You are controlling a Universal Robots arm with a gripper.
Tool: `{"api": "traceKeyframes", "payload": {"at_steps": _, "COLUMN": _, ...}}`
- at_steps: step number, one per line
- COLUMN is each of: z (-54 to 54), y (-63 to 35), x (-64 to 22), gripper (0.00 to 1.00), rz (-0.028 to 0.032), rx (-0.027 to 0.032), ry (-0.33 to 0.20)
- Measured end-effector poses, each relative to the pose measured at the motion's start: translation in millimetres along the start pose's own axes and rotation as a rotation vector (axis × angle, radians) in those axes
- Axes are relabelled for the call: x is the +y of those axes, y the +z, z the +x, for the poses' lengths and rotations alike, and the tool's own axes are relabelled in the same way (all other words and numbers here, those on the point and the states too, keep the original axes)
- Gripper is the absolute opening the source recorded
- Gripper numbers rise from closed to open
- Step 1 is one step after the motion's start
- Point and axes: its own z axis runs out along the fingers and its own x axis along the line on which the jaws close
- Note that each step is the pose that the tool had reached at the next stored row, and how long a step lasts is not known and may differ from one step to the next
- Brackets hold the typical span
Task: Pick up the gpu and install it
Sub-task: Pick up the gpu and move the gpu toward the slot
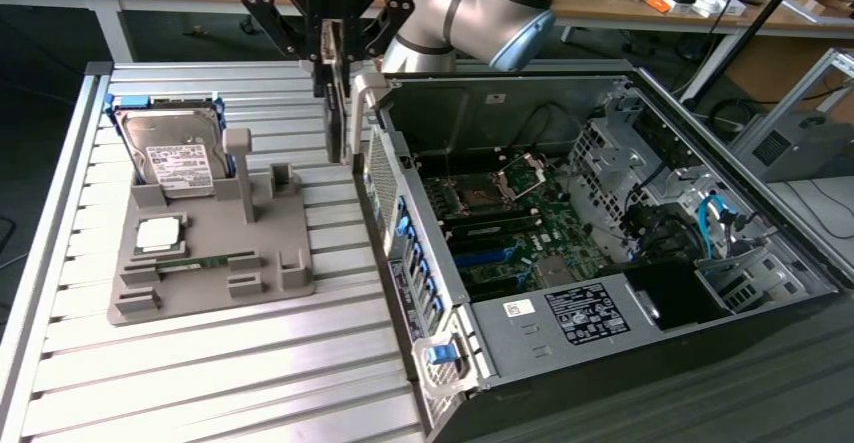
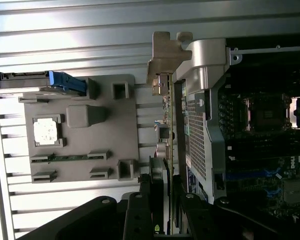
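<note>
- Black pincer (image 2: 162, 192) fingers (image 2: 139, 210) lie closest to the wrist camera. The jaws are closed part-way and clamp the gpu (image 2: 166, 130), a thin flat green circuit-board card, one finger on each face.
- In the exterior view the pincer (image 1: 331, 61) hangs from the silver-grey arm (image 1: 467, 8). The gpu (image 1: 331, 123) is carried on edge below it, clear of the counter (image 1: 200, 373), a ribbed aluminium surface.
- At the end of the card away from the fingers is a silver metal end bracket (image 1: 355, 123), standing upright.
- The gpu is positioned just outside the perforated rear wall (image 1: 380, 178) of the open black computer case (image 1: 747, 293), between that wall and the grey moulded parts fixture (image 1: 214, 263). Whether the bracket touches the wall cannot be determined.
- The card is not seated on the motherboard (image 1: 507, 223), which lies exposed inside the case.
- On the exterior view's left, the parts fixture rests on the counter, near the case.
- A boxy silver hard drive with a white label (image 1: 174, 153) leans upright in its blue carrier at the far end of the fixture.
- A square silver processor chip (image 1: 158, 233) lies flat in a recess of the fixture, below the hard drive in the exterior view.
- A small narrow green memory stick (image 1: 200, 261) stands on its long edge in a slot of the fixture, just beside the processor chip.
- In the wrist view the parts fixture (image 2: 80, 130), processor chip (image 2: 45, 131) and memory stick (image 2: 72, 157) are all well apart from the pincer.
</note>
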Motion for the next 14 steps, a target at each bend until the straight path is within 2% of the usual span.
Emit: {"api": "traceKeyframes", "payload": {"at_steps": 14, "z": -3.6, "y": 0.1, "x": 0.3, "gripper": 0.27, "rz": 0.0043, "rx": -0.0003, "ry": 0.000}}
